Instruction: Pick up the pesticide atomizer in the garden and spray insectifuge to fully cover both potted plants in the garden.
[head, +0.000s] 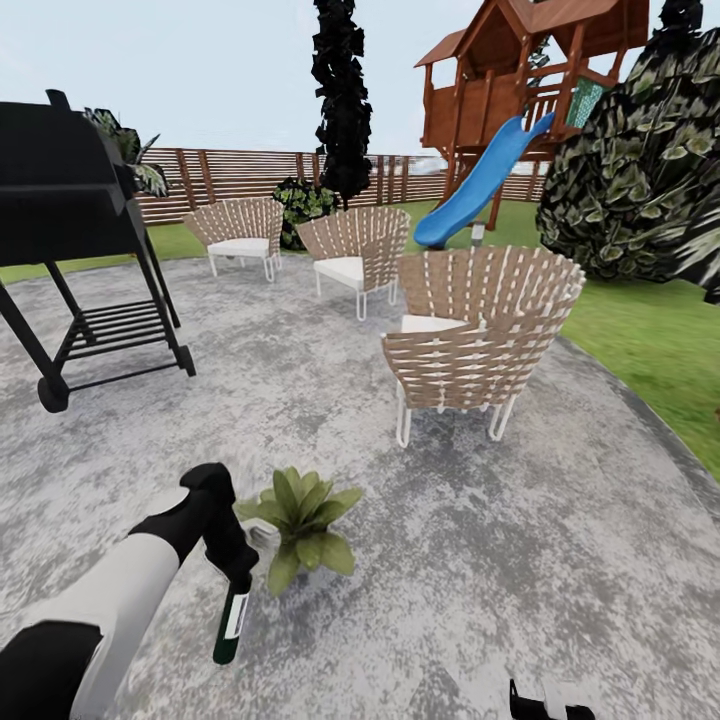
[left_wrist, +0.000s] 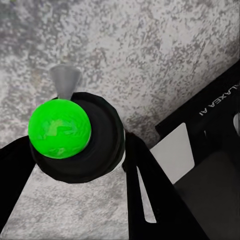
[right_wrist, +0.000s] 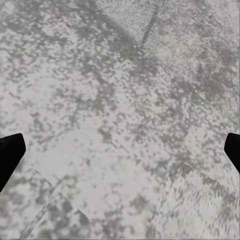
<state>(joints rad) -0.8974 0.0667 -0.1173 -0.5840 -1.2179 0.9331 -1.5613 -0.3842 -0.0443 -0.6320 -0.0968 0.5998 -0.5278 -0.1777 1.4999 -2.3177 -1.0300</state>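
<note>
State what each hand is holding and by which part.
The left hand holds the pesticide atomizer by its top end, bottle hanging down. The right hand is open, holding nothing.

The left gripper (head: 232, 570) covers the top of the pesticide atomizer (head: 230, 622) — its trigger head cannot be seen from the head camera. Just beside the atomizer, the potted plant (head: 303, 520) spreads leaves over its own pot. The barbecue grill (head: 60, 200) is cut by the picture's edge. In the right wrist view only the tips of the right gripper's fingers (right_wrist: 10, 155) enter — wide apart.
</note>
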